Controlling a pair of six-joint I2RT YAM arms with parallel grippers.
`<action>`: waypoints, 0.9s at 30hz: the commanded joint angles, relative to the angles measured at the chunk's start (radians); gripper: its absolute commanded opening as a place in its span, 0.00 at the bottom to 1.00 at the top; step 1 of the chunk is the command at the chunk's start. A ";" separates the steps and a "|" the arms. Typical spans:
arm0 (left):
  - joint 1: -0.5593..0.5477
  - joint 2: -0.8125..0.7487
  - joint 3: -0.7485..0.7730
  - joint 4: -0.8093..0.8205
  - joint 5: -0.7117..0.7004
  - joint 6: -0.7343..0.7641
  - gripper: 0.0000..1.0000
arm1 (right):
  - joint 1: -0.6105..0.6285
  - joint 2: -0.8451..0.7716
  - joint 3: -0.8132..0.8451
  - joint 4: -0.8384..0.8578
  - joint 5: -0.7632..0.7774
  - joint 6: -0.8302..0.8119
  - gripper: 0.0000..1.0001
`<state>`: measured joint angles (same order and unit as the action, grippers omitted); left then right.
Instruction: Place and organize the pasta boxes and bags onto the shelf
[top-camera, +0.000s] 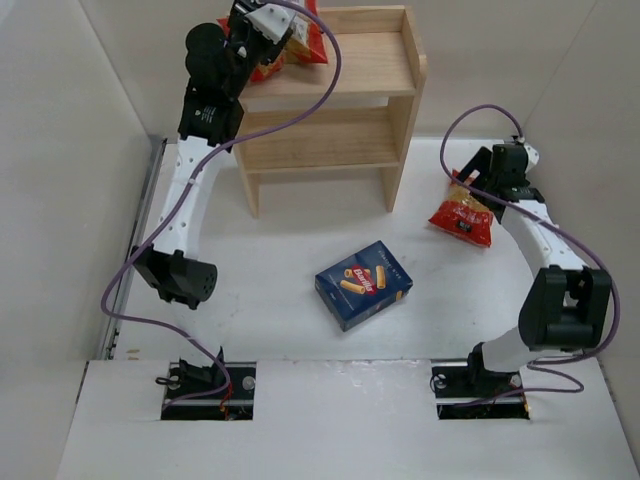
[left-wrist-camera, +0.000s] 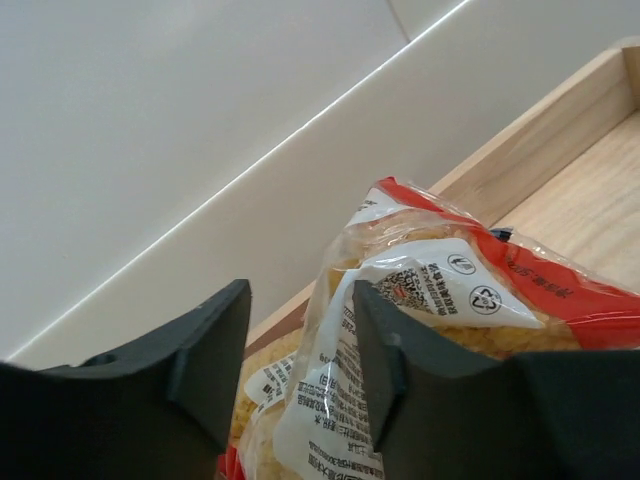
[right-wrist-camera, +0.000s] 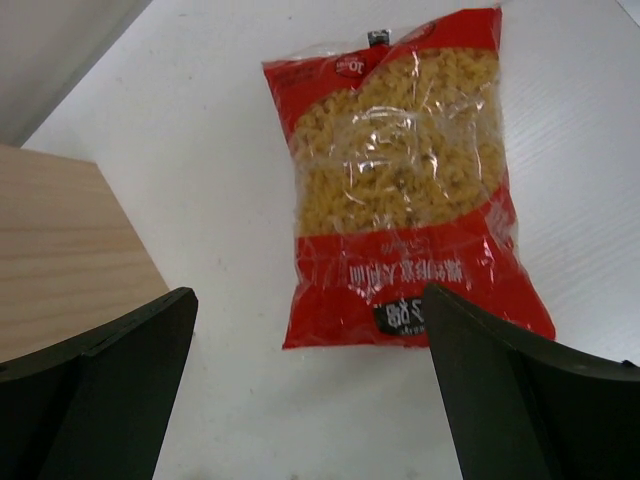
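Note:
On the wooden shelf's (top-camera: 375, 65) top tier lies a red pasta bag with a white label (top-camera: 305, 40). My left gripper (top-camera: 273, 30) is at that bag. In the left wrist view its jaws (left-wrist-camera: 300, 370) stand parted, with the labelled end of the bag (left-wrist-camera: 440, 290) between them. The film lies against the right finger (left-wrist-camera: 400, 370) and clear of the left one. The dark blue pasta box (top-camera: 363, 284) lies flat mid-table. A second red bag (top-camera: 462, 218) (right-wrist-camera: 400, 180) lies on the table right of the shelf. My right gripper (top-camera: 478, 180) (right-wrist-camera: 310, 390) hovers wide open just short of it, holding nothing.
The shelf's lower tier (top-camera: 320, 145) holds nothing. Its side panel (right-wrist-camera: 60, 260) is close on the left of my right gripper. White walls enclose the table on the left, back and right. A purple cable (top-camera: 300, 110) loops across the shelf front.

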<state>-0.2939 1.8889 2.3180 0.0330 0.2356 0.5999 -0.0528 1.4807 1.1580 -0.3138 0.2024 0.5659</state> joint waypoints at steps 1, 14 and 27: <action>0.000 -0.120 -0.017 0.094 0.011 0.040 0.48 | -0.009 0.096 0.109 0.048 0.006 0.020 1.00; 0.066 -0.362 -0.198 0.160 -0.099 0.081 0.70 | -0.031 0.559 0.439 -0.209 0.175 0.011 1.00; 0.247 -0.612 -0.537 0.157 -0.228 0.055 0.71 | 0.024 0.638 0.425 -0.306 0.134 -0.011 0.00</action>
<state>-0.0742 1.3163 1.8278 0.1535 0.0570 0.6704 -0.0311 2.0724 1.6459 -0.5411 0.4183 0.5167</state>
